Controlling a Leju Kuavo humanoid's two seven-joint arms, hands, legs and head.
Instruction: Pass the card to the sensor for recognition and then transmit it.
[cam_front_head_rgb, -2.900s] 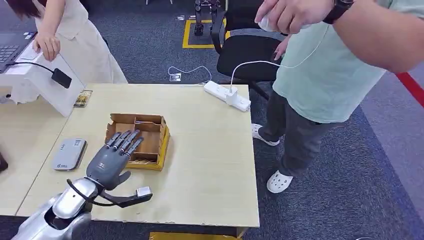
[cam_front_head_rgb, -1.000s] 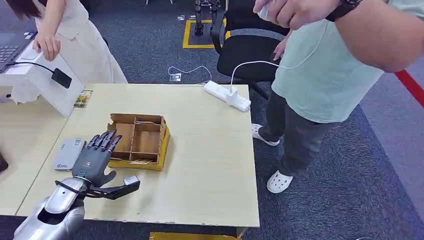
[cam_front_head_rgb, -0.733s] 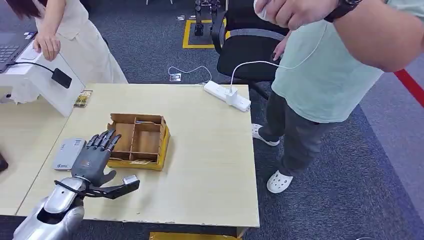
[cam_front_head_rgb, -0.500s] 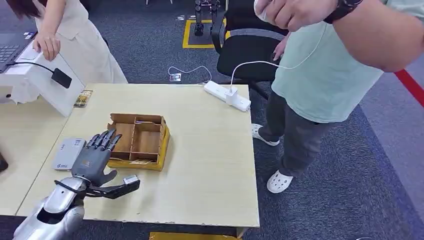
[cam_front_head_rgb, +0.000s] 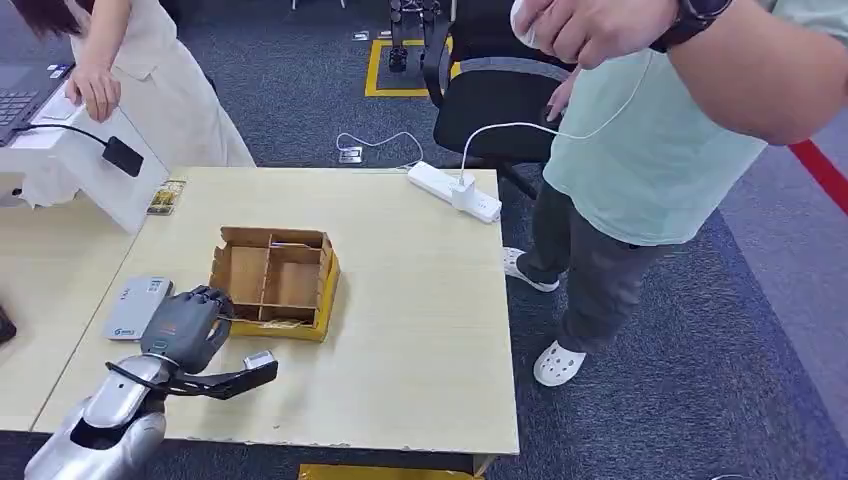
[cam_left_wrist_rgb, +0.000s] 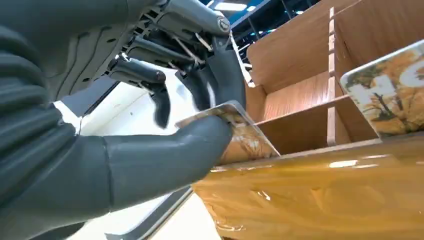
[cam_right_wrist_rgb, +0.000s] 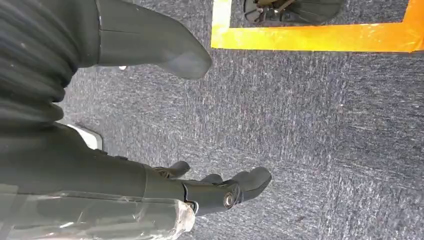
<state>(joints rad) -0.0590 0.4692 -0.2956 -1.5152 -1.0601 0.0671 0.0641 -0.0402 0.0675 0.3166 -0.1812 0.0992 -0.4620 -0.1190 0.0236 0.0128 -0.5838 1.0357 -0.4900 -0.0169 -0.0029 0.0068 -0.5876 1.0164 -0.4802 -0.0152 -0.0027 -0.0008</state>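
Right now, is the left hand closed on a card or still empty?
Closed on one. The left hand pinches a card between its thumb and fingers, at the edge of the wooden box.

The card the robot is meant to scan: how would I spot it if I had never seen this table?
Find the pale wooden table, then the partitioned wooden box on it. At the box's near left corner the robot's left hand pinches the card between thumb and fingers. It carries an autumn-leaf picture like a second card standing in the box, but this is the held one.
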